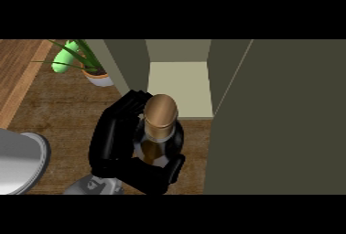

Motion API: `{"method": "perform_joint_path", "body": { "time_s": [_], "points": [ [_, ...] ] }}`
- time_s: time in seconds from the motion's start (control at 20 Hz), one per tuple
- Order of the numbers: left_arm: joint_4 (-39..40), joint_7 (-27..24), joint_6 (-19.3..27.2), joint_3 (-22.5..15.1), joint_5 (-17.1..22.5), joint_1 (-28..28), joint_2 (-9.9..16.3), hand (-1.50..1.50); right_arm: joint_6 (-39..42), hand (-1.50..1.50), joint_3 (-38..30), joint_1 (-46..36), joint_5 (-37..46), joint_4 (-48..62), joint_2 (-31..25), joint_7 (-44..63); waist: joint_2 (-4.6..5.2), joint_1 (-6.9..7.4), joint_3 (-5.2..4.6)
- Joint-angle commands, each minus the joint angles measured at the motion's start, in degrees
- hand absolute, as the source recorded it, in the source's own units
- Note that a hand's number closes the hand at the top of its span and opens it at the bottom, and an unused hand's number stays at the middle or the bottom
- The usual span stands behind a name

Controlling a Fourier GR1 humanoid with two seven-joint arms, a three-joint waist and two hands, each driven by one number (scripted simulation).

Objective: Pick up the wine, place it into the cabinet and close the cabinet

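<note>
The wine bottle (160, 119), with a gold cap and a dark body, stands upright and close under the view. My left hand (111, 141) is shut on it: the fingers curl round its left and far side, and the thumb crosses its near right side. The hand hides most of the bottle's body. Just beyond the bottle is the open cabinet (180, 87), showing a pale inner shelf. Its dark olive door (283, 119) is swung open and fills the right of the view. The right hand does not show.
A potted green plant (79, 61) stands at the back left, beside the cabinet's left wall (127, 64). A grey round object (19, 160) lies at the left edge on the brown wooden counter (61, 109).
</note>
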Motion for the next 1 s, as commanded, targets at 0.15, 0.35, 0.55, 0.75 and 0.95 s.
{"method": "perform_joint_path", "body": {
  "time_s": [0.15, 0.35, 0.55, 0.75, 0.95],
  "points": [
    [5.7, 3.7, 9.4, -2.2, -2.8, -11.0, -2.1, 1.5, 2.7, -1.5, -0.7, 6.7, -5.0, -4.5, 1.3, -2.6, 0.02, -0.36, 0.02],
    [9.5, 3.4, 12.2, -2.4, -2.6, -13.6, -2.1, 1.5, 2.8, -1.5, 1.6, 6.5, -3.2, -5.2, 1.7, -2.5, 0.04, -0.21, -0.02],
    [11.1, 5.6, 14.1, -2.2, -4.7, -16.9, -2.1, 1.5, 4.8, -1.5, -1.9, 8.4, -7.9, -5.3, -0.1, -3.2, 0.0, -0.21, 0.01],
    [14.7, -0.6, 12.0, -1.8, -4.3, -13.9, -2.1, 1.5, 1.0, -1.5, -1.6, 2.0, -7.3, -7.5, -0.6, 3.6, 0.05, -0.11, -0.05],
    [17.8, -3.9, 13.1, -2.1, -0.3, -15.2, -2.1, 1.5, -0.3, -1.5, 3.1, 2.9, -2.2, -9.5, 0.6, 4.5, 0.06, -0.26, -0.06]
  ]
}}
